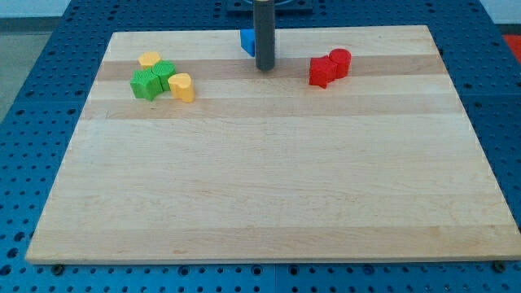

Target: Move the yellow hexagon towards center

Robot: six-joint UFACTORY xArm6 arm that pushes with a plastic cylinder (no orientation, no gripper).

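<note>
Two yellow blocks lie at the view's upper left. One yellow block (149, 59), which looks like the hexagon, sits at the top of a cluster. The other yellow block (182, 87), heart-like, lies at the cluster's right. Two green blocks (153, 80) sit between them, touching. My tip (265, 68) rests on the board near the view's top centre, well to the right of the yellow blocks. A blue block (247, 41) is partly hidden behind the rod, just left of it.
Two red blocks (330, 67) sit together right of my tip, at the view's upper right. The wooden board (269, 187) lies on a blue perforated table; its edges are visible all round.
</note>
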